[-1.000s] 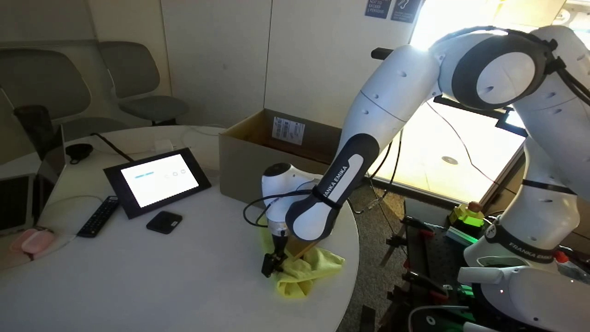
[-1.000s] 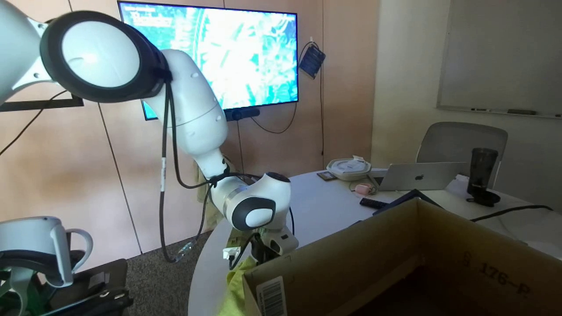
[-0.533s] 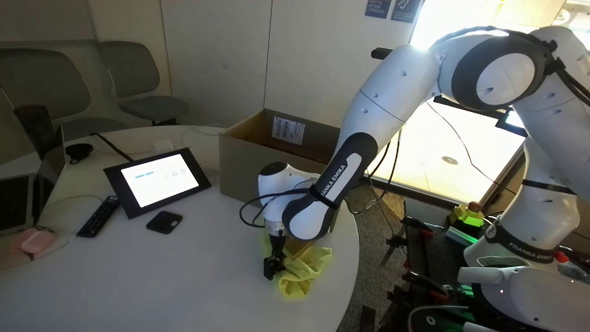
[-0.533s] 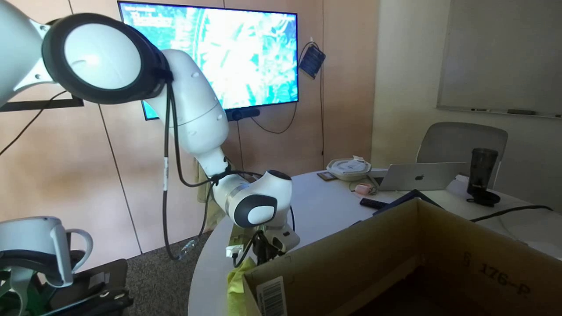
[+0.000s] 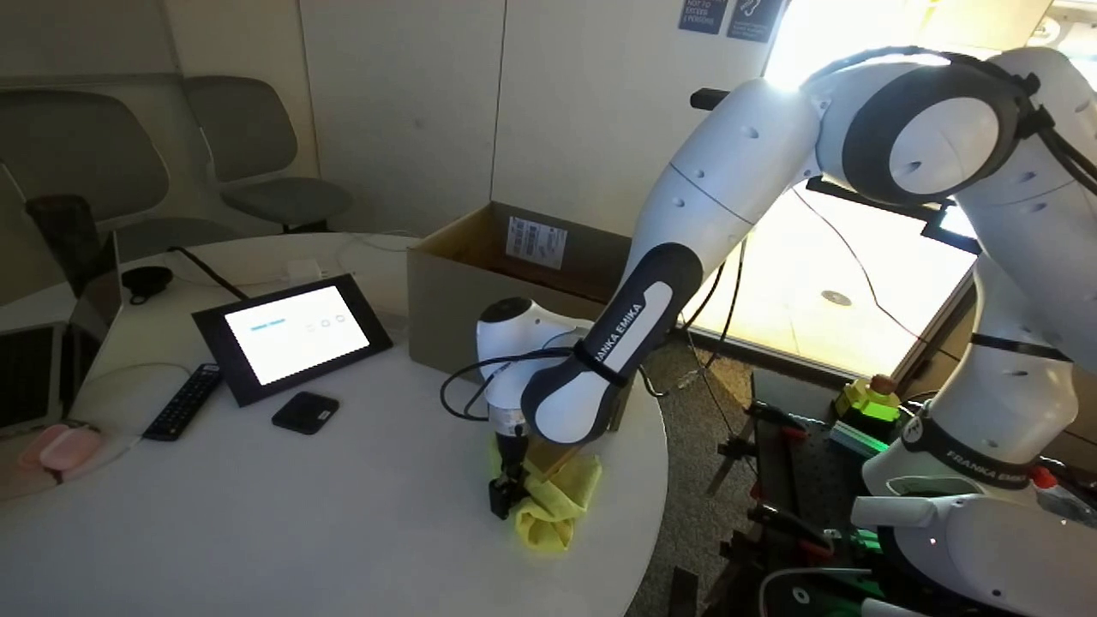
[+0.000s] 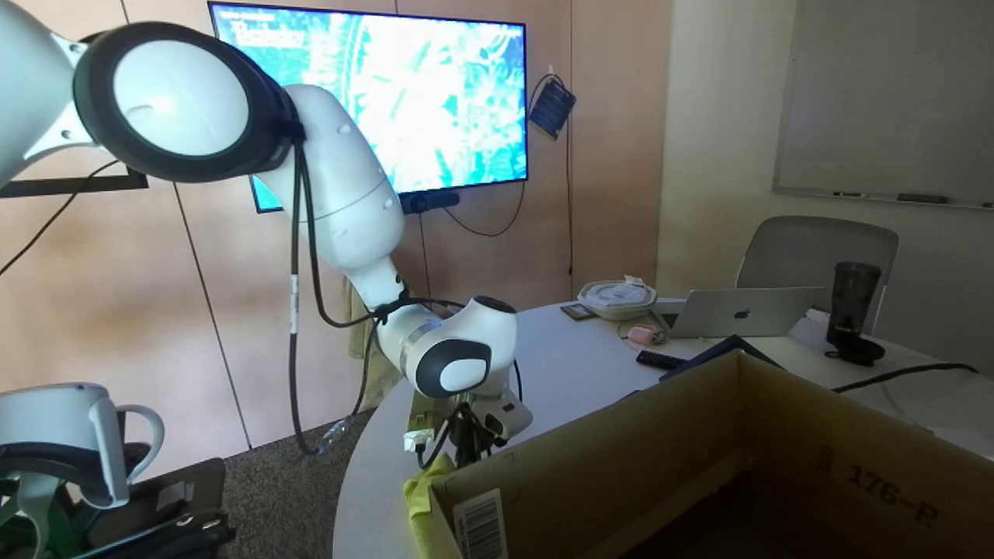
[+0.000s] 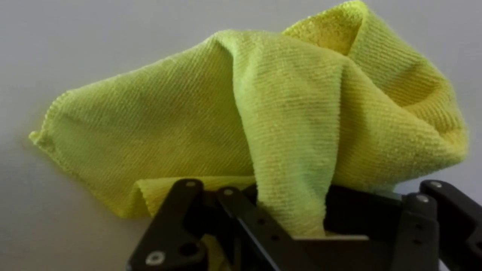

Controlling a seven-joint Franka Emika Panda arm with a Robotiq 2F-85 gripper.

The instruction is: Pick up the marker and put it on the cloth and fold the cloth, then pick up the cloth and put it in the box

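The yellow-green cloth (image 5: 555, 512) lies bunched on the white table, and a corner of it also shows past the box in an exterior view (image 6: 422, 497). My gripper (image 5: 508, 495) points down at the table with its jaws shut on a raised fold. From the wrist view, this fold of cloth (image 7: 290, 124) runs in between the dark fingers (image 7: 361, 210), while the rest spreads in loose folds to both sides. Behind the arm stands the cardboard box (image 5: 454, 317), open at the top, a white label inside. The marker is hidden from every view.
A tablet on a stand (image 5: 296, 338), a black square device (image 5: 306, 413) and a remote (image 5: 182, 403) lie on the table. A pink case (image 5: 64, 450) and a laptop (image 6: 745, 312) are farther off. The table's rounded edge (image 5: 658, 514) passes close to the cloth.
The jaws have gone from open to shut on the cloth. Its outer corner has been drawn in toward the gripper, so the cloth looks more bunched. The arm shifted only slightly.
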